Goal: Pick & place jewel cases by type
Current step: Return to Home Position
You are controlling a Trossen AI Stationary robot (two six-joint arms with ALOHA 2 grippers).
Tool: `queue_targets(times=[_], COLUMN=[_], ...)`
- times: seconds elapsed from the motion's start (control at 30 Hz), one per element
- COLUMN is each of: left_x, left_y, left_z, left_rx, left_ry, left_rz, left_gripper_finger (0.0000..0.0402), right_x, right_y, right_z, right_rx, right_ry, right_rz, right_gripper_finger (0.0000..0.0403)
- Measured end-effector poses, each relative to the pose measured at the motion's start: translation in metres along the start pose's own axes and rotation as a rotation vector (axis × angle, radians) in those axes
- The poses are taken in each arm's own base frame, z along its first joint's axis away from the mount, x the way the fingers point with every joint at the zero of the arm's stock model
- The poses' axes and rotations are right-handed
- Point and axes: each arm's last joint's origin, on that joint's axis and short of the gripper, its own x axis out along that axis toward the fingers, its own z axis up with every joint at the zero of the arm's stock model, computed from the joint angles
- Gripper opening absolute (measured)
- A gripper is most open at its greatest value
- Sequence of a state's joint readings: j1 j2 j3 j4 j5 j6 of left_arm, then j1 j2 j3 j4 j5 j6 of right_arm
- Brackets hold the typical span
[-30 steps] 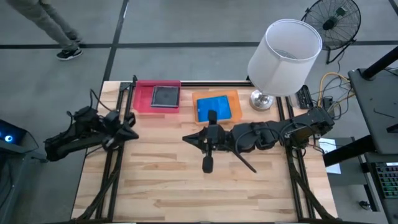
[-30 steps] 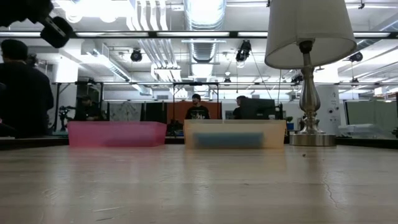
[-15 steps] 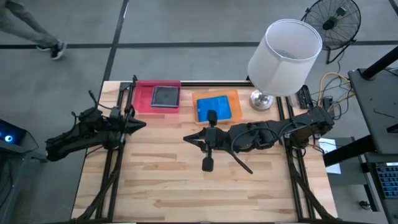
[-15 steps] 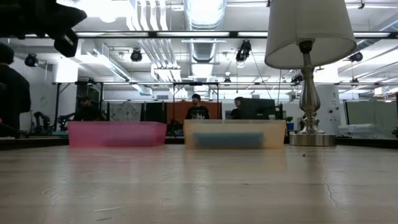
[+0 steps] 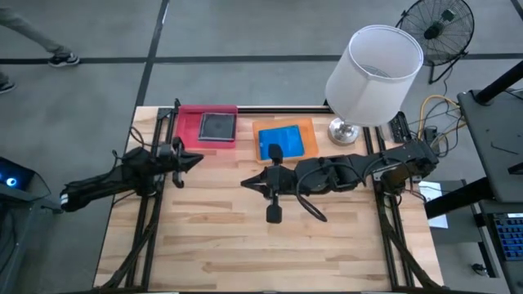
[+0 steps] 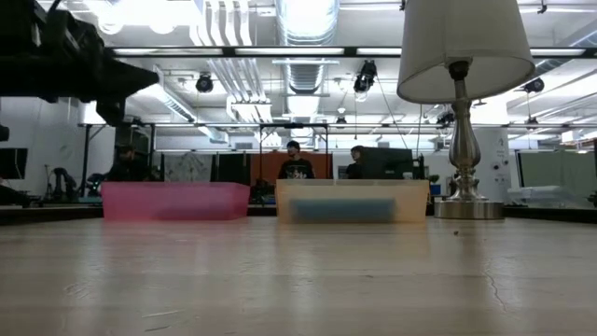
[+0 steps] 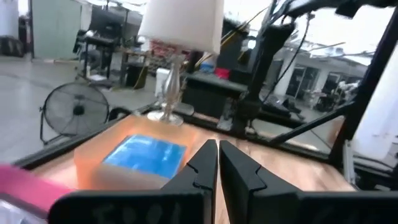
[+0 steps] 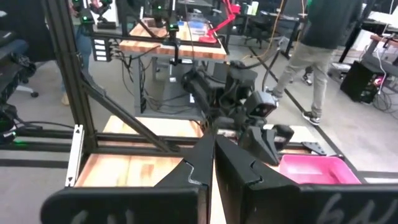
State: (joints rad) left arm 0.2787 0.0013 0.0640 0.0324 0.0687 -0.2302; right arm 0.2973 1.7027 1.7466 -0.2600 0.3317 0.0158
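Observation:
A dark square jewel case lies flat in the pink tray at the table's far side. A bright blue case lies in the orange tray beside it; it also shows in the left wrist view. I cannot tell whether more cases lie stacked under these. My left gripper is shut and empty, above the table just near of the pink tray; its fingertips point toward the orange tray. My right gripper is shut and empty near the table's middle, pointing left.
A lamp with a white shade stands at the far right, its base beside the orange tray. A fan stands beyond the table. People show in the room behind. Bare wood lies toward the near edge.
My left gripper has gone toward the table's right and a little toward its far edge, closer to the trays, staying shut. The cases and trays have kept still.

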Motion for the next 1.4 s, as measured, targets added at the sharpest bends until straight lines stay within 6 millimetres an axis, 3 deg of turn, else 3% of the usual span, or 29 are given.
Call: queue_targets(times=[0.33, 0.5, 0.73, 1.1, 1.4], left_x=[0.002, 0.002, 0.002, 0.000, -0.005], left_y=[0.004, 0.001, -0.005, -0.020, -0.037], left_z=[-0.017, -0.020, -0.022, -0.027, -0.030], left_rx=[-0.049, -0.081, -0.114, -0.145, -0.180], left_ry=[0.043, 0.069, 0.094, 0.146, 0.190], left_rz=[0.019, -0.022, -0.052, -0.191, -0.332], left_gripper_finger=[0.0000, 0.0000, 0.0000, 0.0000, 0.0000], right_x=[0.001, 0.003, -0.021, -0.068, -0.084], right_y=[-0.003, -0.008, -0.021, -0.035, -0.037], right_z=[0.000, -0.009, -0.023, -0.078, -0.109], right_rx=[0.074, 0.065, 0.058, 0.152, 0.147], right_ry=[-0.002, 0.027, 0.028, -0.199, -0.230], right_rz=[-0.008, 0.036, 0.086, 0.099, 0.143], right_gripper_finger=[0.0009, 0.0009, 0.0009, 0.0009, 0.0009])
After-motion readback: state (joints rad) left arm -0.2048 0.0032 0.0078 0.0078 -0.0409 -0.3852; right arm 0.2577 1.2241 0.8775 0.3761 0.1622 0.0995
